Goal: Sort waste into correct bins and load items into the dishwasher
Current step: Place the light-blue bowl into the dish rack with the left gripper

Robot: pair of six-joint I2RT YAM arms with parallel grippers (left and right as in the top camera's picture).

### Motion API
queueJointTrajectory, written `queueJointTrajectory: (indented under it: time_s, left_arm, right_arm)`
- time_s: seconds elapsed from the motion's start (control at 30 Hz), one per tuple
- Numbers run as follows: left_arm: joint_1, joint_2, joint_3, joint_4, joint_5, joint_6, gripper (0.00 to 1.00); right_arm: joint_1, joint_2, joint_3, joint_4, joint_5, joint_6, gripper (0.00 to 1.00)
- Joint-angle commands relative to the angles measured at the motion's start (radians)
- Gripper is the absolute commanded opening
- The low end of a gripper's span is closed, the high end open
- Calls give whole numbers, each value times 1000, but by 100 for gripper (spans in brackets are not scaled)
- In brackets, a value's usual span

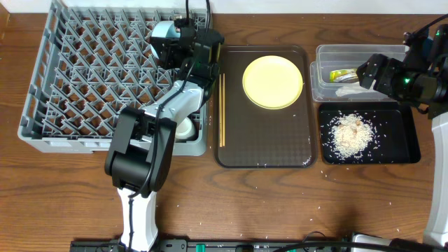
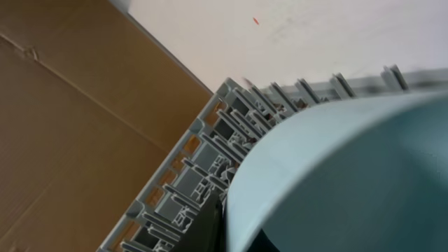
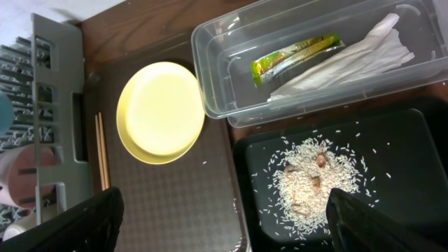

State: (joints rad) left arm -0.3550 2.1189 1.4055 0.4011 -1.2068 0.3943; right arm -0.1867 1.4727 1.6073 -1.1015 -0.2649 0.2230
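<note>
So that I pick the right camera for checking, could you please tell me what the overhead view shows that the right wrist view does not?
Only overhead: the whole dish rack and the left hand closed on the light blue bowl above it. Only right wrist: the snack wrapper and white paper unobstructed in the clear tub. Both: the yellow plate, chopsticks, and rice on the black tray.

Looks evenly bright, with soft shadows. Blurs badly on the close light blue bowl (image 2: pixel 350 182) in the left wrist view; glints faintly on the clear tub (image 3: pixel 231 84) rim.
</note>
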Motion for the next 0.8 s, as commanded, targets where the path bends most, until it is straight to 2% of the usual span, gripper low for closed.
queueJointTrajectory:
  time_s: [0.0,0.43,0.53,0.7,0.77]
  left_arm:
    - [5,32,6,6,5,5,8]
    - [-54,46,6,-3,0,5,8]
    - [-92,46,6,-3,-18,5,15]
    - [-129,46,6,-89,-18,5,39]
    - [-134,46,6,-121,-18,5,45]
  right_arm:
    - [-1,17,14,0,-1,-3,91]
    - [5,57,14,-2,-1,-3,90]
    - [5,57,14,-2,-1,-3,90]
    - [5,57,14,-2,-1,-3,90]
    - [5,57,14,-2,-1,-3,90]
